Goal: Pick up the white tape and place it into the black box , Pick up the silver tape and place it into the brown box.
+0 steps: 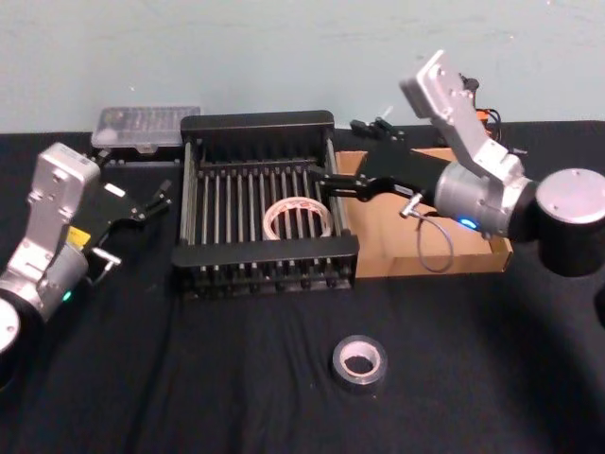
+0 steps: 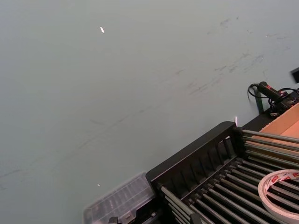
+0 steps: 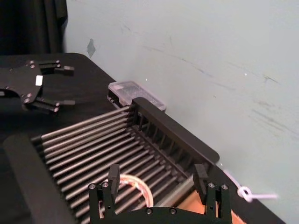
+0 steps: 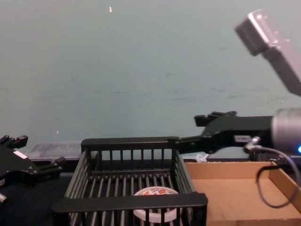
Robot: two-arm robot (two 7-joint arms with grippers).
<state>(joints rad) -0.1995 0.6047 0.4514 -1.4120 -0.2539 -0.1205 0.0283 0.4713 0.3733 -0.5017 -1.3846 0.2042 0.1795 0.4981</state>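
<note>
Silver tape [image 1: 359,364] lies flat on the cloth nearest the robot, well apart from brown box [image 1: 444,255]. White tape [image 1: 297,217] already sits in black box [image 1: 267,194]. Right gripper [image 1: 329,185] hangs wide open, empty, over crate's right rim; lift clear, come down w/ one finger thru the centre hole. Left gripper [image 1: 156,201] idle at left, open.

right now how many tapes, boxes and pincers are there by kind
tapes: 2, white tape and silver tape
boxes: 2, black box and brown box
pincers: 2, left pincer and right pincer
total: 6
</note>
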